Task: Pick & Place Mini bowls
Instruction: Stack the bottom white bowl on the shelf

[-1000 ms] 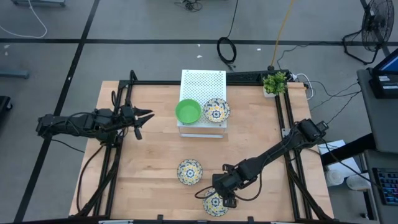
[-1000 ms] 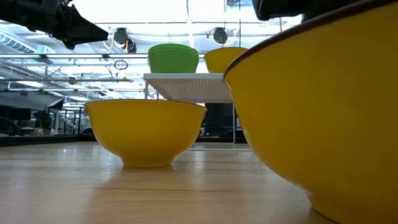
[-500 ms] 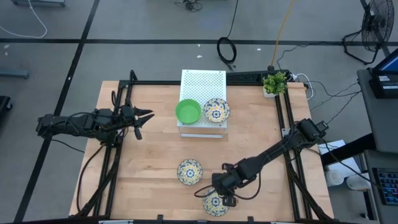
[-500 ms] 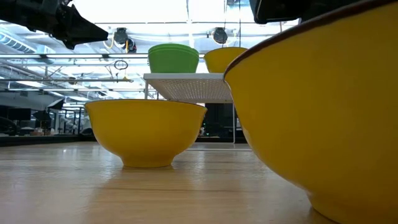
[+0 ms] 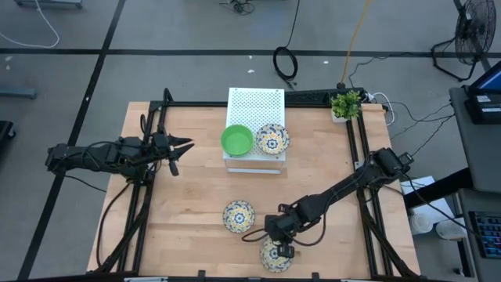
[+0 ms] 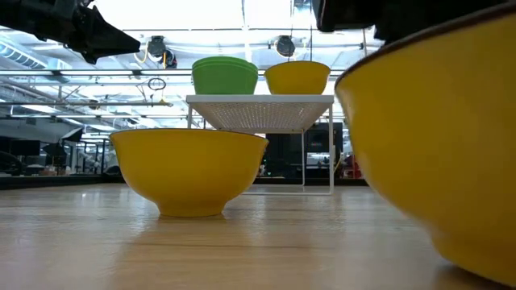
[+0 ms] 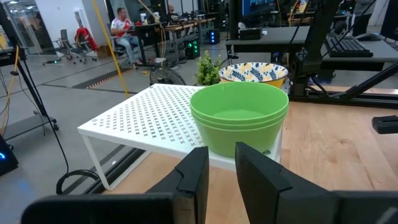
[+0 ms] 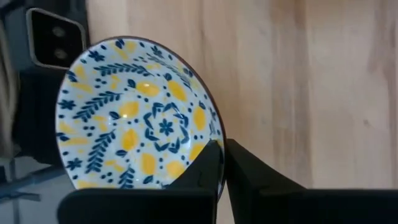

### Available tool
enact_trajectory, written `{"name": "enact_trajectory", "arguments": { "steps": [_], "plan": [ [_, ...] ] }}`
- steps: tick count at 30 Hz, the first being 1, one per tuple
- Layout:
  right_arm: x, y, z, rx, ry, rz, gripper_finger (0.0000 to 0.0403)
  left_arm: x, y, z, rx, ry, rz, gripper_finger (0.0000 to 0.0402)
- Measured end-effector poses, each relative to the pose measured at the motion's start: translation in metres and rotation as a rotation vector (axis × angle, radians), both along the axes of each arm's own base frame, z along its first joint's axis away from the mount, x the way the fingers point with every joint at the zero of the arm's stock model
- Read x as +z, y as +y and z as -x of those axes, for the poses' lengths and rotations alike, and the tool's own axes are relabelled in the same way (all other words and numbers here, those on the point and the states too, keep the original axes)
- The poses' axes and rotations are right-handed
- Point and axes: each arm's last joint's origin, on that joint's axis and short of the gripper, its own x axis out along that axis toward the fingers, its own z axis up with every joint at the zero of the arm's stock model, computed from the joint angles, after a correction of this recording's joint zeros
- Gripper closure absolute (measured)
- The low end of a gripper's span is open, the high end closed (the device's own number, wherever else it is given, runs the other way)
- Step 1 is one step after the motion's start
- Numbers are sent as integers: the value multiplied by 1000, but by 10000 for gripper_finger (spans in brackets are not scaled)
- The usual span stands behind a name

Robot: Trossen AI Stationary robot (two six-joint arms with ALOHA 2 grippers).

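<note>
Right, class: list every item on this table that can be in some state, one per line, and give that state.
right gripper: shut on the rim of the near floral bowl, now tilted
left gripper: hovering over the table, holding nothing
green bowls: stacked upright on the white perforated box
floral bowl on the box: upright
middle floral bowl: upright on the table

On the tabletop [image 5: 188, 196], the perforated box [image 5: 255, 110] stands at the far middle, carrying a stack of bowls [image 5: 237, 141] with a patterned bowl [image 5: 272, 139] just to its right (both on its near edge). The potted plant [image 5: 345, 104] sits at the far right corner. Two more patterned bowls lie nearer: one [image 5: 239, 216] at the middle, another [image 5: 275, 254] at the near edge.
</note>
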Motion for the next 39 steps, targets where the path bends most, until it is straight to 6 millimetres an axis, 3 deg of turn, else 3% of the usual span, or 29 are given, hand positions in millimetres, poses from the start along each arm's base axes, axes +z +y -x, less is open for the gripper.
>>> {"name": "enact_trajectory", "arguments": {
  "steps": [14,24,39],
  "plan": [
    [-4,-16,5,-188,140,50,399,0,0,0,0,0,0,316],
    [-2,-26,4,-264,116,124,398,0,0,0,0,0,0,316],
    [18,-50,34,-447,223,395,398,0,0,0,0,1,0,316]
  ]
}}
